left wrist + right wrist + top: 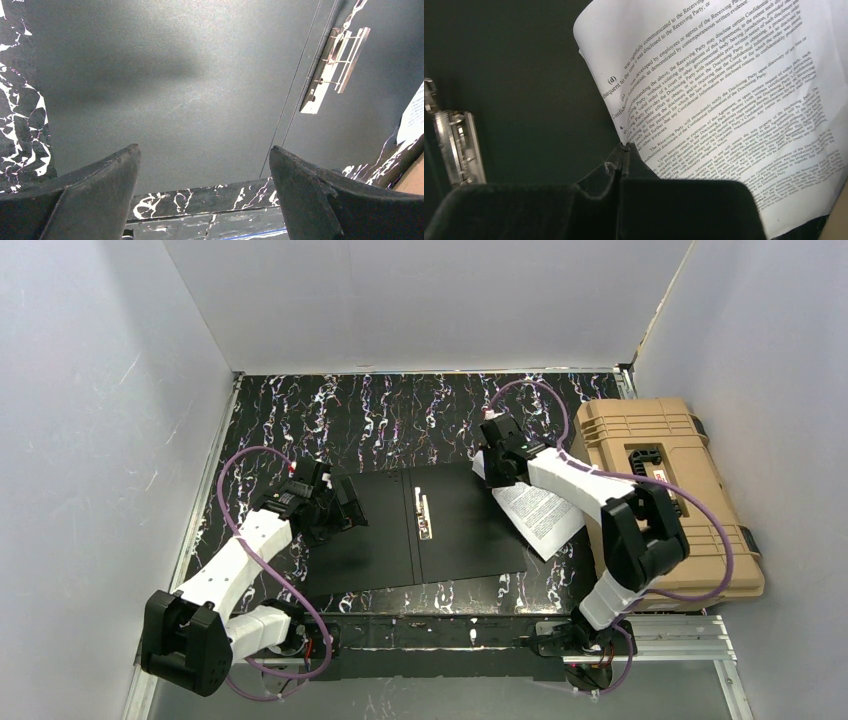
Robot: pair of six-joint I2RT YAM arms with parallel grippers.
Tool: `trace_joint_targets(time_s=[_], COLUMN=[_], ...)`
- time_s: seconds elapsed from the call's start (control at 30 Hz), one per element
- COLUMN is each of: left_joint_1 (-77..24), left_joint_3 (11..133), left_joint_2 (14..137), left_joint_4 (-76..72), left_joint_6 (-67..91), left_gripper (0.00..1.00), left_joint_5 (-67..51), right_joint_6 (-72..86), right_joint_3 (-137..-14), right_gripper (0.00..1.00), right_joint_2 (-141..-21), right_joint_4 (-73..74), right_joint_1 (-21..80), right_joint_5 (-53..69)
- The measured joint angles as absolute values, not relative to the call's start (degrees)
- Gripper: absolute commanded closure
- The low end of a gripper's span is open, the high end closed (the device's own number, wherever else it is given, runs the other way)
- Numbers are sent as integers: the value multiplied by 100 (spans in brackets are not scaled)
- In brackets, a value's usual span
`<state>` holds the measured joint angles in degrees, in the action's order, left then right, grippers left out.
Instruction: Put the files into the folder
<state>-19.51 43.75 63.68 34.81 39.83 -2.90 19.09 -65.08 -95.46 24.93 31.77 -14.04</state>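
Note:
The folder (380,540) lies open on the table, black inside up, with its metal clip (424,512) by the spine. The clip also shows in the left wrist view (336,67) and the right wrist view (454,145). The files (542,515), white printed sheets, hang over the folder's right edge. My right gripper (493,472) is shut on the sheets' edge (724,110), jaws pressed together on the paper, holding it lifted over the black folder (514,75). My left gripper (345,505) is open and empty, hovering above the folder's left flap (175,90).
A bulky tan plastic case (660,485) with a black handle stands at the right, close to the right arm. White walls enclose the table on three sides. The black marbled tabletop (400,410) shows behind the folder. A metal rail (660,635) runs along the near edge.

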Motion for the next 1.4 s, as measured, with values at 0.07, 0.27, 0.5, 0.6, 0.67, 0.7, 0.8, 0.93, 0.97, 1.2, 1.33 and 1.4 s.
trace_joint_targets(time_s=[0.07, 0.27, 0.5, 0.6, 0.67, 0.7, 0.8, 0.93, 0.97, 1.2, 1.33, 1.4], left_joint_1=[-1951, -1951, -1951, -1951, -1951, -1951, -1951, -1951, -1951, -1949, -1944, -1944], left_joint_3=[4399, 4539, 4812, 4923, 4991, 5033, 5188, 5437, 5531, 6088, 6407, 6591], left_joint_2=[6364, 6241, 6055, 5968, 5924, 5905, 5839, 5723, 5677, 5413, 5343, 5349], left_joint_4=[3481, 3450, 3424, 3367, 3343, 3345, 3343, 3341, 3345, 3258, 3109, 3037], left_joint_6=[3983, 3964, 3879, 3844, 3817, 3806, 3750, 3691, 3682, 3710, 3817, 3863], left_gripper=[2, 2, 2, 2, 2, 2, 2, 2, 2, 2, 2, 2], left_joint_5=[-346, -620, -956, -1127, -1216, -1264, -1380, -1487, -1516, -1575, -1634, -1678], right_joint_6=[1907, 1909, 1898, 1813, 1743, 1702, 1577, 1369, 1352, 963, 714, 596], right_joint_3=[-6510, -6508, -6504, -6497, -6464, -6442, -6375, -6346, -6346, -6353, -6455, -6584], right_gripper=[99, 99, 99, 99, 99, 99, 99, 99, 99, 99, 99, 99], right_joint_2=[-9332, -8864, -8259, -8016, -7870, -7791, -7537, -7124, -7094, -6783, -6768, -6768], right_joint_4=[2556, 2714, 2733, 2733, 2729, 2727, 2727, 2626, 2606, 2401, 2388, 2392], right_joint_1=[3177, 3179, 3177, 3177, 3179, 3177, 3177, 3190, 3192, 3500, 3907, 4152], right_joint_5=[-1328, -1111, -687, -462, -281, -183, 126, 657, 692, 1258, 1400, 1409])
